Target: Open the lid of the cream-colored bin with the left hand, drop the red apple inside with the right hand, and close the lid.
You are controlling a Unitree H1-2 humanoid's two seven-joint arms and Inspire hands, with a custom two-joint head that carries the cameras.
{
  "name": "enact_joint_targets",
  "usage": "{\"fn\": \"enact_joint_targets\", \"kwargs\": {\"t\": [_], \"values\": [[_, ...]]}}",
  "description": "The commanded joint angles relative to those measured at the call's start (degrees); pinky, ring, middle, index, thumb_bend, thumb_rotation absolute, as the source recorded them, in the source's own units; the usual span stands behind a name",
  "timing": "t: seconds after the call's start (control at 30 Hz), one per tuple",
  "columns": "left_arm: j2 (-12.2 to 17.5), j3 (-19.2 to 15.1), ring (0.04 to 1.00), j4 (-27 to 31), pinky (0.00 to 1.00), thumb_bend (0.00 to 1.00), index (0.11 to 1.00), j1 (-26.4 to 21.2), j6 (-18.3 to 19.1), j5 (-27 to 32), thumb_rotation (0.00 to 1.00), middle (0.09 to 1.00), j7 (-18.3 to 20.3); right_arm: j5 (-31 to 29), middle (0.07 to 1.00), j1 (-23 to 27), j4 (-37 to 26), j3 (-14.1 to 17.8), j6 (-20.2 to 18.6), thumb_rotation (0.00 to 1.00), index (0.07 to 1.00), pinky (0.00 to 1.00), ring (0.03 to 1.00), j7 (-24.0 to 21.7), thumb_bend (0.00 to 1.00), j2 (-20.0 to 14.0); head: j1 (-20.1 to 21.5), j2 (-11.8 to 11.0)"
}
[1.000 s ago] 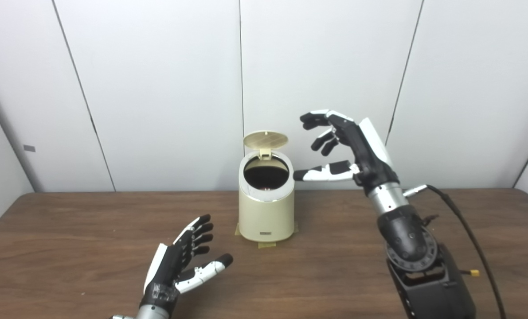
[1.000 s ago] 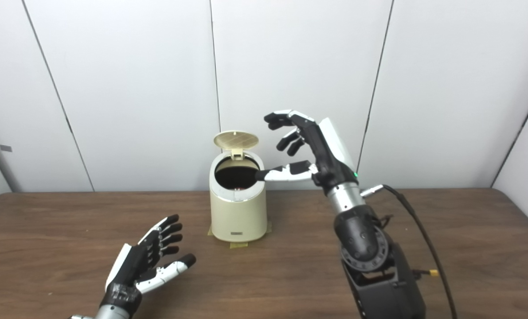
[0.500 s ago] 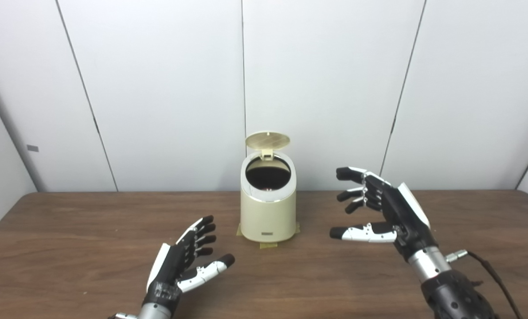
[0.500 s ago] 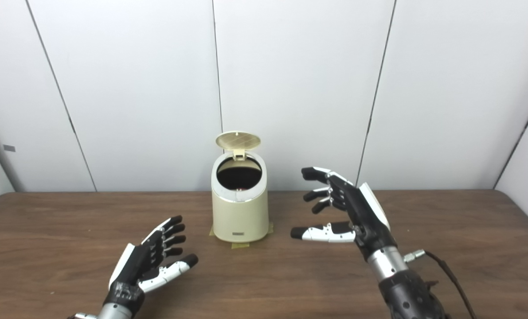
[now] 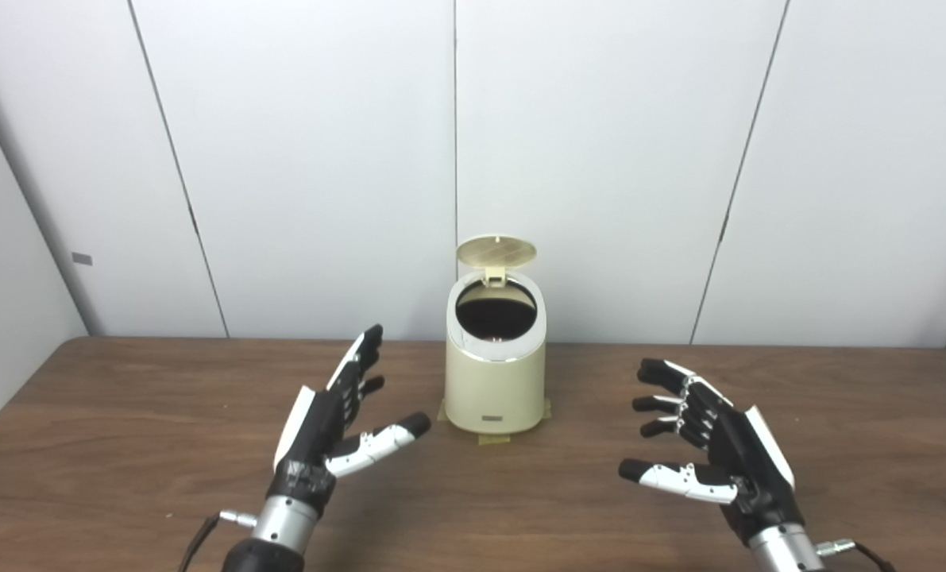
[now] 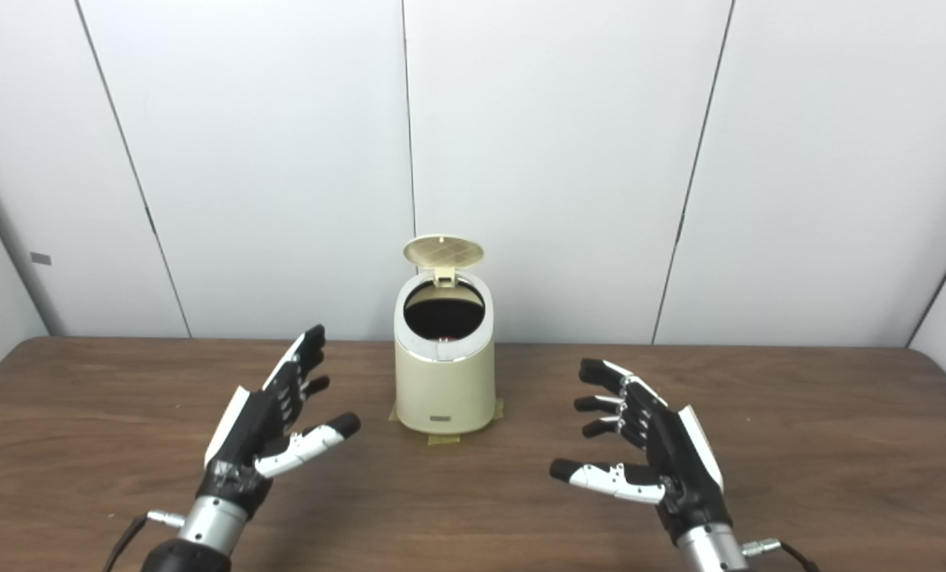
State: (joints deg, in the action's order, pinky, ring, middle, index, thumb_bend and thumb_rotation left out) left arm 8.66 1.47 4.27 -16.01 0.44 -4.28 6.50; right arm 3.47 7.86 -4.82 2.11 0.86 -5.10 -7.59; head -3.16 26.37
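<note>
1. The left hand (image 5: 326, 433) hovers over the table (image 5: 123, 445) with fingers spread wide and thumb pointing toward the bin, holding nothing.
2. The right hand (image 5: 711, 457) hovers low on the other side, fingers apart and slightly curled, thumb pointing left, also empty.
3. The bin (image 5: 495, 373) stands between and beyond both hands, apart from each, its lid (image 5: 496, 253) tipped up at the back.
4. A little red shows deep in the bin's dark opening; whether it is the apple cannot be told.
5. The table is dark brown wood; white wall panels (image 5: 600, 159) stand behind the bin.
</note>
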Motion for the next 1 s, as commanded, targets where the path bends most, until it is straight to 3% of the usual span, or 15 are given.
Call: {"fn": "enact_joint_targets", "kwargs": {"t": [0.0,0.17,0.3,0.5,0.63,0.8,0.97], "values": [[1.3,0.2,1.0,1.5,0.96,1.0,1.0,-5.4,0.3,-0.7,0.43,1.0,0.6,-0.6,0.806,2.2,-0.5,0.8,3.6,0.19,0.779,0.57,0.706,1.1,0.81,-0.6,-0.1,-0.1],[3.6,1.5,1.0,-1.5,1.0,1.0,1.0,-12.8,1.7,-2.7,0.42,1.0,2.2,-0.8,0.805,2.4,0.7,0.8,4.9,0.18,0.777,0.55,0.695,1.1,0.8,-0.6,-0.1,-0.5],[5.2,2.9,1.0,-5.3,0.96,1.0,1.0,-18.1,2.1,-5.2,0.41,1.0,3.3,-0.3,0.806,2.6,1.6,0.5,6.0,0.18,0.77,0.55,0.687,1.3,0.78,-0.5,0.2,-0.9],[5.9,4.0,1.0,-10.8,0.99,1.0,0.989,-24.9,4.7,-7.1,0.37,0.998,3.7,0.9,0.805,2.9,1.7,0.0,5.9,0.17,0.762,0.53,0.682,2.1,0.78,0.0,0.6,-1.2],[7.4,6.6,1.0,-16.4,0.94,1.0,0.994,-29.9,4.5,-11.0,0.42,0.989,4.2,0.8,0.804,3.0,1.6,-0.1,5.7,0.13,0.761,0.52,0.675,2.3,0.77,0.2,0.7,-1.4],[8.8,10.2,1.0,-20.7,0.95,1.0,1.0,-33.8,4.2,-15.5,0.47,1.0,5.4,1.2,0.806,3.0,1.2,-0.3,5.0,0.16,0.762,0.52,0.677,2.3,0.78,0.5,1.1,-1.4],[9.3,12.6,1.0,-23.8,0.87,1.0,0.967,-36.4,3.0,-18.6,0.45,0.994,5.3,1.1,0.803,3.0,0.7,-0.4,4.1,0.17,0.759,0.51,0.675,2.2,0.78,0.8,1.4,-1.5]]}}
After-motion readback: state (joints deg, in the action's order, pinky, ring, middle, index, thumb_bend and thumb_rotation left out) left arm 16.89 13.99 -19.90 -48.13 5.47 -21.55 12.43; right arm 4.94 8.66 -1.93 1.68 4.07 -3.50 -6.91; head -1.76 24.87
